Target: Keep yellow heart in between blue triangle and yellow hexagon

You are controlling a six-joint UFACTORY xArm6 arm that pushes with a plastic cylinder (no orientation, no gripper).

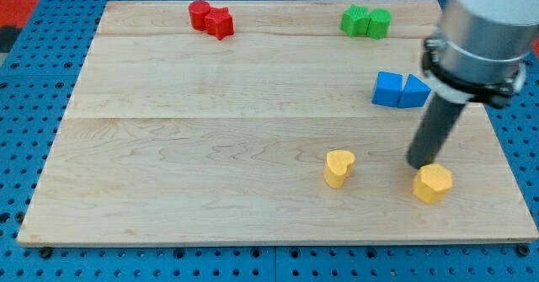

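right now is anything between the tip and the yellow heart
Nothing visible. My tip sits just above the yellow hexagon, and bare board lies from there leftward to the yellow heart. The blue triangle is higher up.

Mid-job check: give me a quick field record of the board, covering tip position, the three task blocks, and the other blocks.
my tip: just above the yellow hexagon, towards the view's left of it
yellow hexagon: bottom right of the board
yellow heart: left of the hexagon, apart from it
blue triangle: above the hexagon, touching a blue cube
red blocks: top left, paired
green blocks: top right, paired
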